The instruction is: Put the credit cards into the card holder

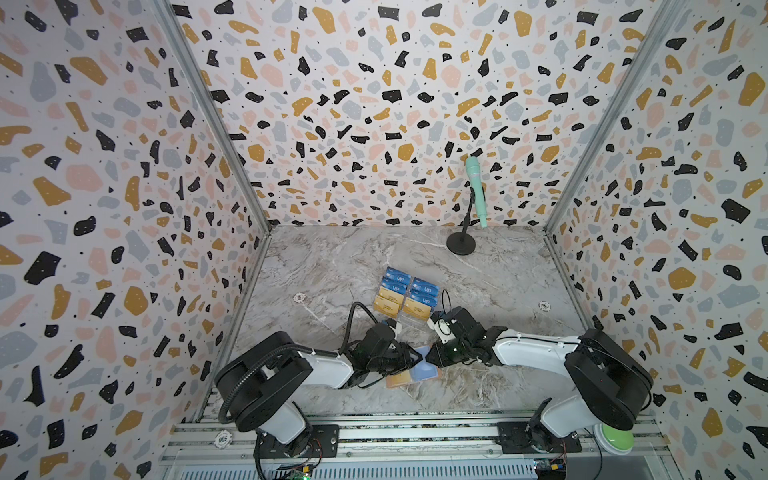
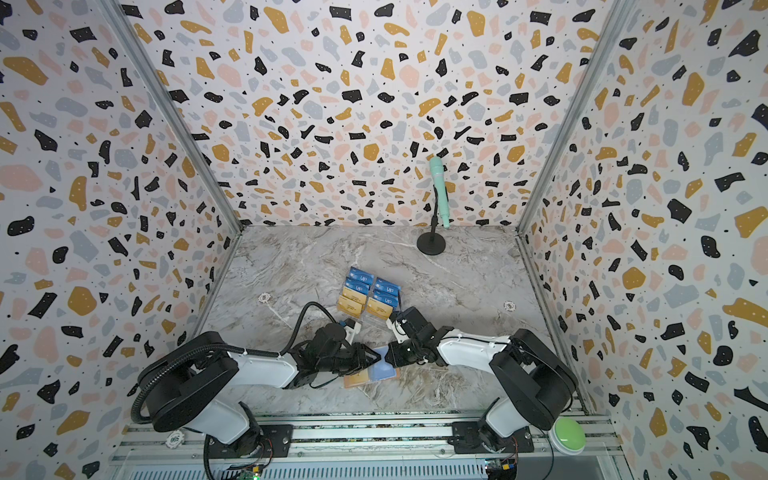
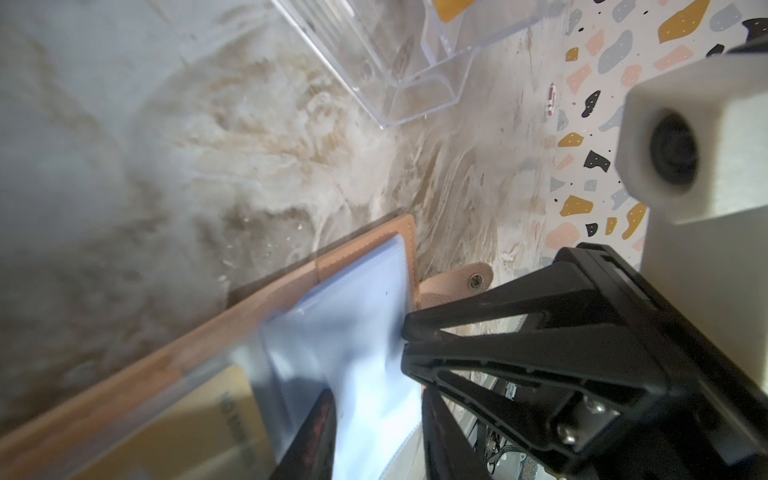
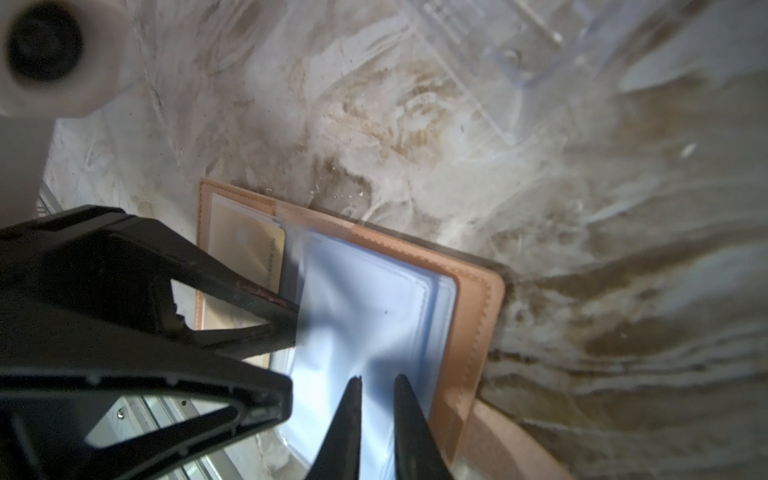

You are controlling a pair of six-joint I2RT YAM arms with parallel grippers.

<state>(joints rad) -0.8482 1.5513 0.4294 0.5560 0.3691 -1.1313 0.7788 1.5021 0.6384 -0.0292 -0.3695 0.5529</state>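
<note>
The salmon-pink card holder (image 1: pixel 437 372) (image 2: pixel 397 372) lies open near the table's front middle, between both grippers. A gold card (image 4: pixel 257 257) (image 3: pixel 199 424) sits in a clear sleeve on its left-hand side. My right gripper (image 4: pixel 378 382) (image 1: pixel 429 358) is shut on a lifted clear sleeve (image 4: pixel 365 307) of the holder's other side. My left gripper (image 3: pixel 374 436) (image 1: pixel 415 360) is part open and empty, at that pale blue sleeve. Blue and gold credit cards (image 1: pixel 397 277) (image 2: pixel 353 305) stand in the acrylic stand behind.
The transparent tiered stand (image 1: pixel 409 320) (image 3: pixel 415 83) is just behind the grippers. A mint microphone on a black stand (image 1: pixel 476 191) stands at the back right. White tokens (image 1: pixel 299 297) (image 1: pixel 544 306) lie on the marble. A green button (image 1: pixel 617 436) sits at the front right rail.
</note>
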